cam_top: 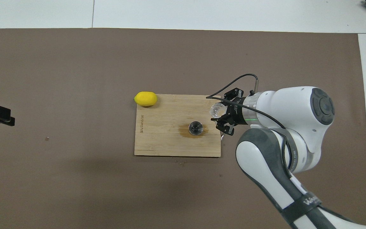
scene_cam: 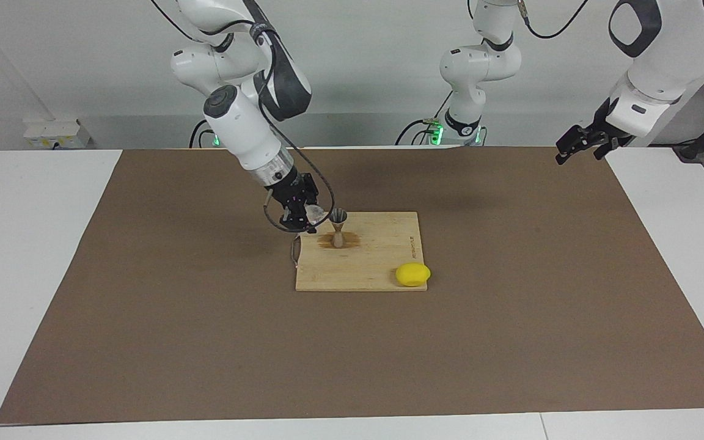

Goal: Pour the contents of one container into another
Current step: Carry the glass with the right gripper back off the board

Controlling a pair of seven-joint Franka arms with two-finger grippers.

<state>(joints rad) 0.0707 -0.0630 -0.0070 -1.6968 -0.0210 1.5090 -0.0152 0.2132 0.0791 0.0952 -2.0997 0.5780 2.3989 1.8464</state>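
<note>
My right arm fills the lower right of the overhead frame, and my right gripper is clamped on the clear glass tumbler, held roughly upright above the edge of the cutting board at frame centre. The metal jigger stands upright on the board, just beside the tumbler's mouth, inside a dark wet stain, so I judge some liquid has gone over the wood and the pour is over. What is left: set the tumbler down. My left gripper waits at upper right of the facing frame, jaws apart, empty. A lemon sits on the board's corner. I cannot make out any stream or the jigger's fill level; the glass perhaps looks empty.
</note>
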